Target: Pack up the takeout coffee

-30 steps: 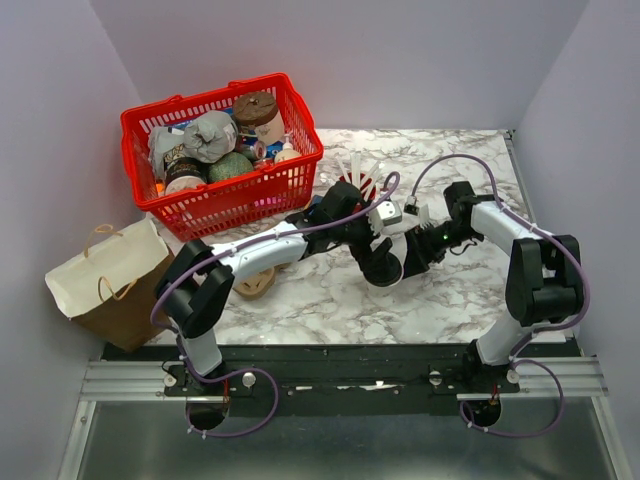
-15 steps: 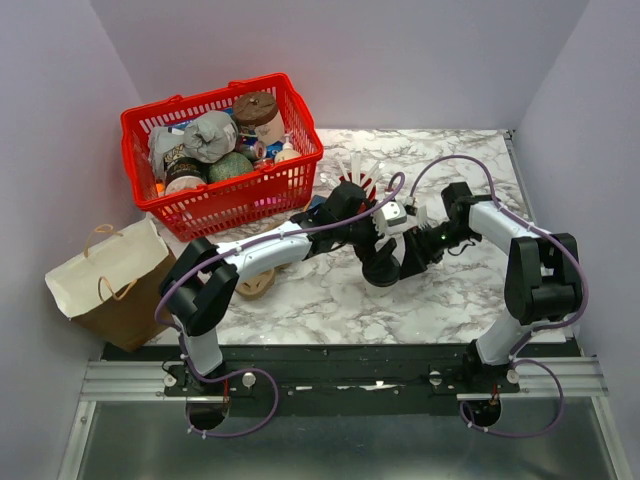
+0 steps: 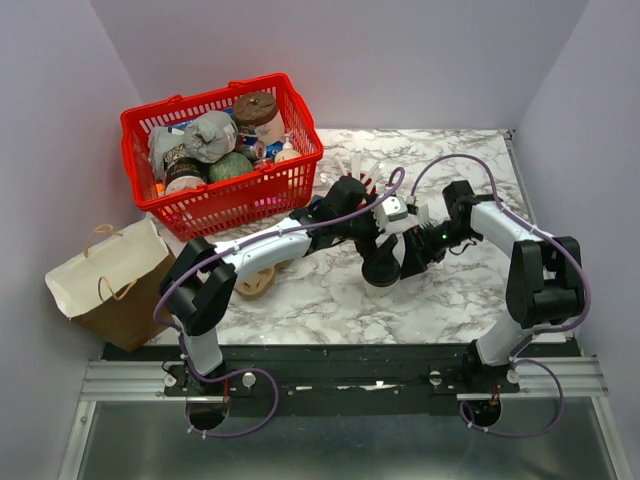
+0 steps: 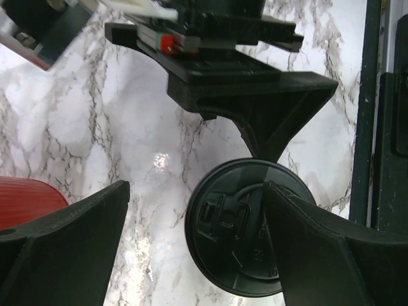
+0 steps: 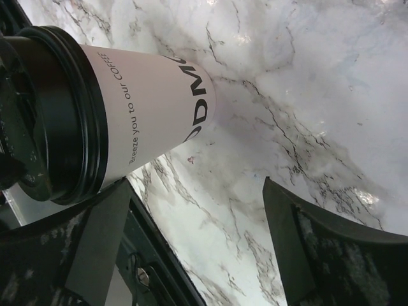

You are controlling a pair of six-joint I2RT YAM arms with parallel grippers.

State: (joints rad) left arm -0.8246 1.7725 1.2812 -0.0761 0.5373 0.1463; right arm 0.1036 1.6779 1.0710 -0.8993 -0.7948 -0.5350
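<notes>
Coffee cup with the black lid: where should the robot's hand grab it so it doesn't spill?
Probably grip the cup on its white paper side, just under the black lid, coming straight down from above. It stands upright, and the wider lid rim should stop it slipping through. The left hand hangs open above it.

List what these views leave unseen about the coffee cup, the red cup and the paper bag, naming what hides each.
Coffee cup, top view: the black lid and a band of white wall show; the lid and gripper fingers cover the rest of the wall.
Printed logo, right wrist view: curves out of sight round the cup.
Red cup, top view: mostly behind the left arm.
Paper bag, top view: its own side hides the inside.
</notes>
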